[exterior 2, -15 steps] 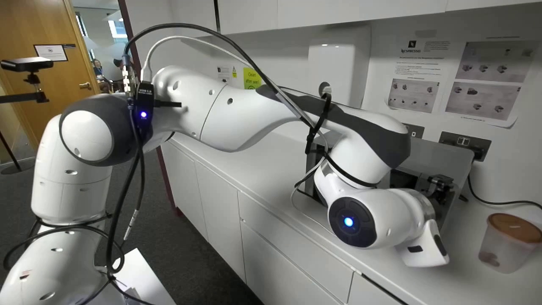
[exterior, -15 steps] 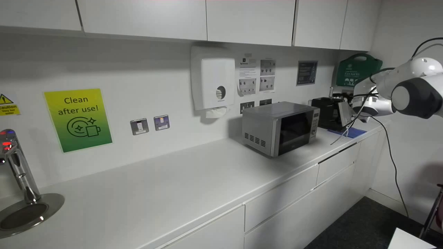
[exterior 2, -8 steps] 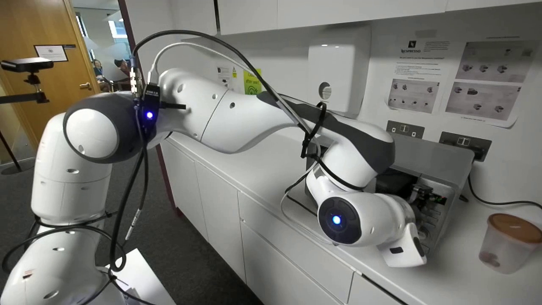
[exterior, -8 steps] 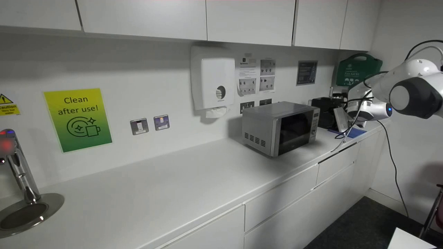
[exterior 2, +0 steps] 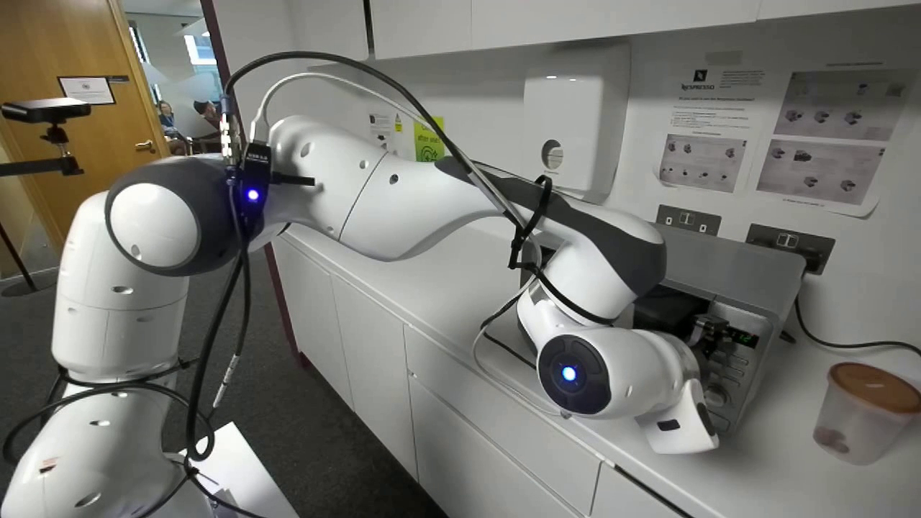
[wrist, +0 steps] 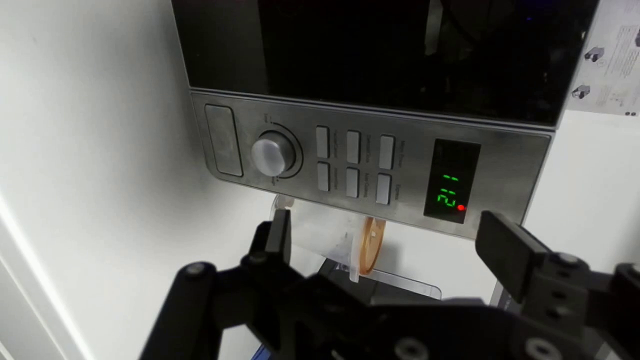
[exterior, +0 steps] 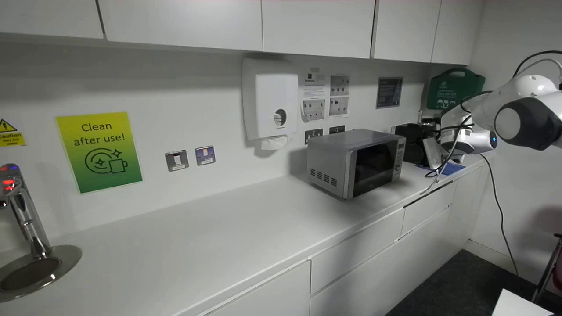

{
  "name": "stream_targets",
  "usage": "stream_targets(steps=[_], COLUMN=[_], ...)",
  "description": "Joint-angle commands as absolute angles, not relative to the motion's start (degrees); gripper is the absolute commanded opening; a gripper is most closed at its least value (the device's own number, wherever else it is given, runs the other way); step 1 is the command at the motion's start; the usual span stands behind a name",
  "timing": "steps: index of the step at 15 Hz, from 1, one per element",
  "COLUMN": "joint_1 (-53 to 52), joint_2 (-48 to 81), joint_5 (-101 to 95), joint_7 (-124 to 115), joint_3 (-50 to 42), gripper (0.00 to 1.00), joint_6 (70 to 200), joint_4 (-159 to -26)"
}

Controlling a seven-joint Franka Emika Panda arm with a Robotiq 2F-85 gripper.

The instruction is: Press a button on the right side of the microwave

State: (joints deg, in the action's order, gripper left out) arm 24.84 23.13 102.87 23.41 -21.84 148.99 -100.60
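The silver-grey microwave (exterior: 329, 162) stands on the counter with its dark window facing out; it also shows in an exterior view (exterior 2: 727, 266), partly behind my arm. In the wrist view its control strip (wrist: 510, 170) runs across, turned on its side, with a round dial (wrist: 273, 153), several grey buttons (wrist: 352, 182) and a lit green display (wrist: 452, 180). My gripper (wrist: 385, 224) is open and empty, its fingers wide apart below the strip in that view. In an exterior view the black gripper (exterior 2: 711, 332) is before the strip; contact cannot be told.
A clear tub with an orange lid (exterior 2: 867, 410) stands beside the microwave. A black machine (exterior: 412, 140) and a blue sheet (exterior: 450, 168) are farther along the counter (exterior: 246, 219). A white dispenser (exterior: 270, 101) hangs on the wall. Cupboards (exterior: 316, 28) overhang the counter.
My wrist and gripper have shifted left across the microwave's front in an exterior view, mostly in the first half second, slightly since. The lit display and dial now show there. The microwave has not moved.
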Motion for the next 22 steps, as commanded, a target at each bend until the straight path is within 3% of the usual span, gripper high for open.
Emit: stream_targets(steps=[1,8,15,16,18,22], joint_1=[24.9,24.5,24.5,24.3,24.0,23.2], joint_2=[23.1,25.4,31.7,32.5,33.1,31.7], joint_5=[102.6,105.7,126.5,128.5,132.7,140.0], joint_7=[23.1,23.6,25.9,26.7,29.9,39.0], joint_3=[-21.7,-21.2,-21.2,-21.5,-22.0,-22.7], gripper=[1.00,1.00,1.00,0.75,0.68,0.34], joint_6=[149.0,151.6,159.5,160.4,160.7,158.0], joint_4=[-100.5,-98.0,-89.7,-89.0,-88.4,-91.4])
